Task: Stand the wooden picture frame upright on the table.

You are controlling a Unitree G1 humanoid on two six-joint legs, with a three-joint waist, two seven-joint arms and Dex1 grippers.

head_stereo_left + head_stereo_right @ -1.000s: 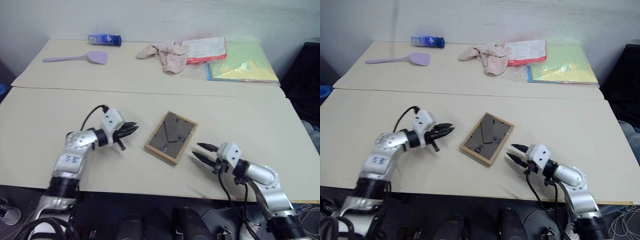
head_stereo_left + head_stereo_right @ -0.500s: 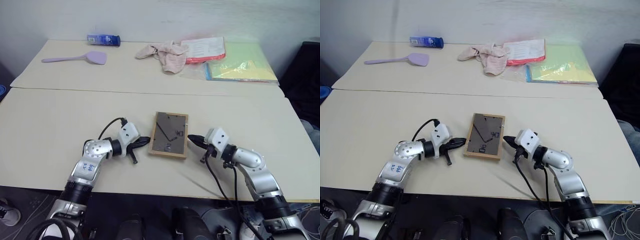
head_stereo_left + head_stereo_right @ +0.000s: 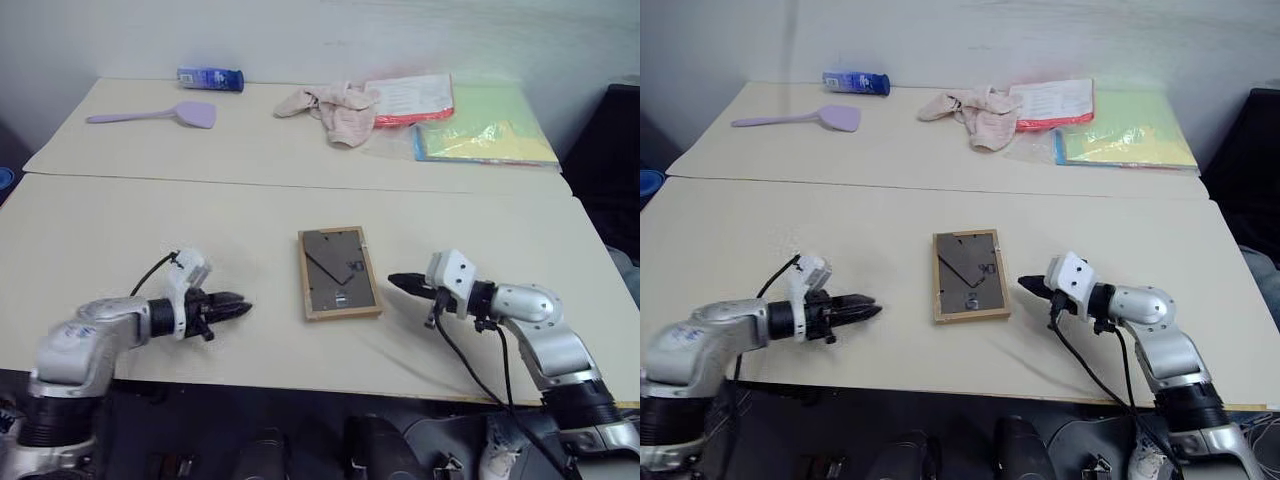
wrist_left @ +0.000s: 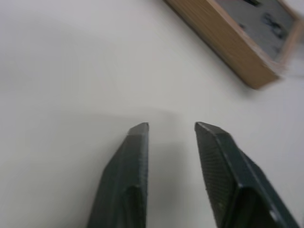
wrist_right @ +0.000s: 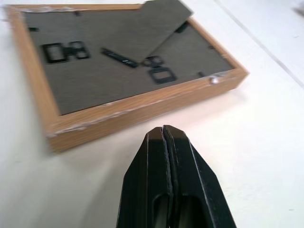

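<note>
Retreated left gripper (image 3: 240, 306) jaws apart, right gripper (image 3: 396, 282) jaws together, flanking wooden picture frame (image 3: 338, 272).

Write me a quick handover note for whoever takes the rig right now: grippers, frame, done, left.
Left gripper: open, nothing in it, low over the table, off to the frame's left with bare tabletop between them.
Right gripper: shut, nothing in it, tip pointing at the frame's right edge, a small gap short of the wood.
Wooden picture frame: lying flat, face down, grey back and stand flap up, near the table's front middle.
Done: nothing yet; frame not gripped, not raised.
Left: take hold of the frame, likely fold out the stand, set it upright on the table.
</note>
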